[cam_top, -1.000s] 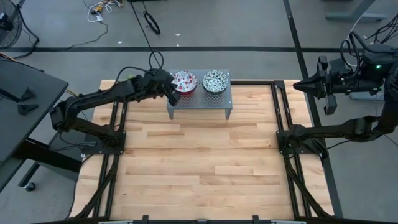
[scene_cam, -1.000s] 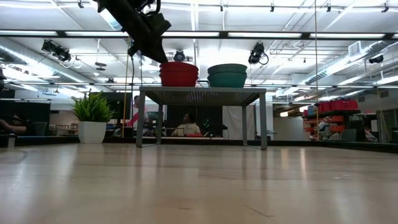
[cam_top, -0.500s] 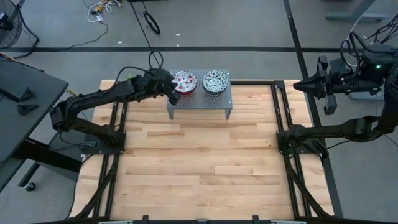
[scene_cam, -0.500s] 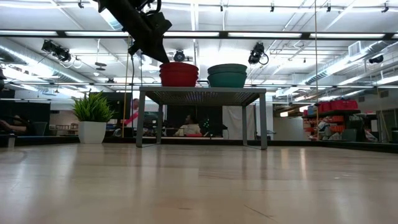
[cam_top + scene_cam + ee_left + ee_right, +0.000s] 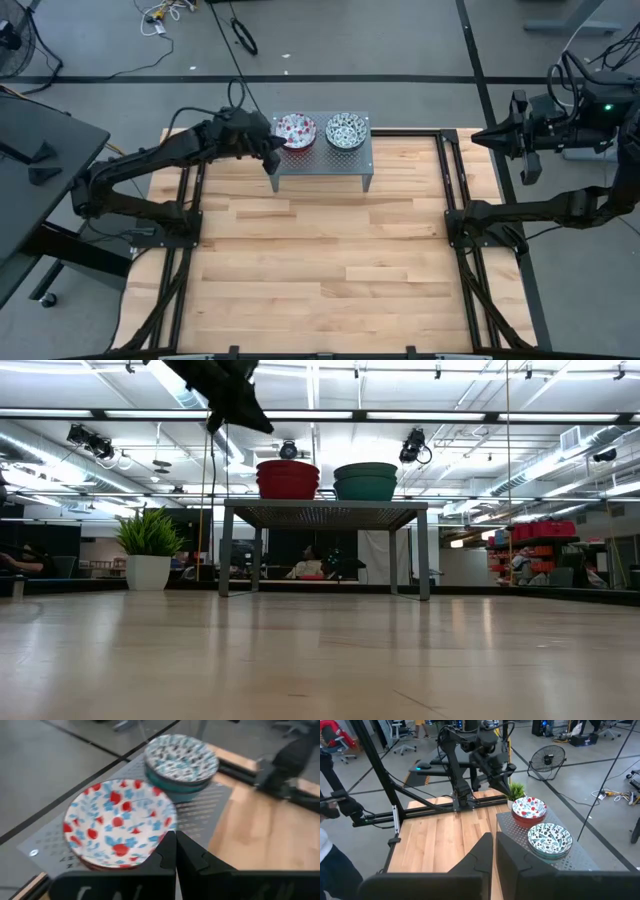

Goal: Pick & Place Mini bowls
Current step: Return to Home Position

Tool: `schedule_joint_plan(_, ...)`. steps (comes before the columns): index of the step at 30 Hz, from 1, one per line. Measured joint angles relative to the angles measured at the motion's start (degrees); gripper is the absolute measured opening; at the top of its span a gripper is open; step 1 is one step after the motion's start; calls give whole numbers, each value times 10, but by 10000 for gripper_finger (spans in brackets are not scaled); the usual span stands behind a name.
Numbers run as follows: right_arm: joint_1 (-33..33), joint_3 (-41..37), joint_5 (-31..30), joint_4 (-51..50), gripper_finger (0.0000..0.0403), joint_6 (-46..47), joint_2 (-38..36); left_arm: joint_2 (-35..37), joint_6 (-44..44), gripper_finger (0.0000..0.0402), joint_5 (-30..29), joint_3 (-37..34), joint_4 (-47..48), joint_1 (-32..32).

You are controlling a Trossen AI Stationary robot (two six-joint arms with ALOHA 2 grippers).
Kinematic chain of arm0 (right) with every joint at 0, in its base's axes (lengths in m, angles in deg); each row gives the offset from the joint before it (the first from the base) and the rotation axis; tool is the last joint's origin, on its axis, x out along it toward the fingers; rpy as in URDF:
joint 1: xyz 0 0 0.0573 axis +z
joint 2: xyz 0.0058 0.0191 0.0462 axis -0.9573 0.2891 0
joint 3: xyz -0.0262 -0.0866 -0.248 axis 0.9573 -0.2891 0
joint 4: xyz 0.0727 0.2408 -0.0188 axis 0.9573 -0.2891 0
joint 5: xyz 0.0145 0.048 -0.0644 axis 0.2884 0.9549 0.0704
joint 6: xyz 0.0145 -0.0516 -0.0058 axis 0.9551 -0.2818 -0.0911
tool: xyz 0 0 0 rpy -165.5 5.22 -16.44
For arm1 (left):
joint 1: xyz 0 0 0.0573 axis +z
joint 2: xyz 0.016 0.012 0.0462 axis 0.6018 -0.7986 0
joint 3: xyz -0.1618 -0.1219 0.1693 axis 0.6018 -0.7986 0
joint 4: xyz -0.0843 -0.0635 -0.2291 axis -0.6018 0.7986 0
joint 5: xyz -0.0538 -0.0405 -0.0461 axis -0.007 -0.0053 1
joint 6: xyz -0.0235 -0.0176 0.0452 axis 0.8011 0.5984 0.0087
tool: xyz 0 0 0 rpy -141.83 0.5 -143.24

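Two stacks of mini bowls rest on top of a grey perforated stand (image 5: 322,158) at the table's far edge: a reddish stack (image 5: 295,130) (image 5: 287,478) (image 5: 117,822) on the left and a green-teal stack (image 5: 346,130) (image 5: 365,480) (image 5: 181,760) on the right. My left gripper (image 5: 274,152) (image 5: 255,418) (image 5: 175,845) is shut with nothing in it. It hangs above and just left of the reddish stack, clear of it. My right gripper (image 5: 478,137) (image 5: 494,842) is shut and waits high up beyond the table's right side.
The wooden table (image 5: 330,250) stretches bare in front of the stand. Black frame rails (image 5: 185,230) run along its left and right sides (image 5: 455,225). A potted plant (image 5: 148,550) stands at the table's far left corner.
My left gripper, still shut, has risen and drawn back a little toward the table's left edge, away from the reddish stack. The bowls have stayed in place on the stand.
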Motion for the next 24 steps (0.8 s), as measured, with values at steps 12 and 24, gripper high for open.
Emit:
schedule_joint_plan(12, 0, 0, 0, 0, 25, 0, 0, 29, 34, 0, -31, 0, -6, -95)
schedule_joint_plan(24, 0, 0, 0, 0, 25, 0, 0, 29, 25, 0, -85, 0, -23, -192)
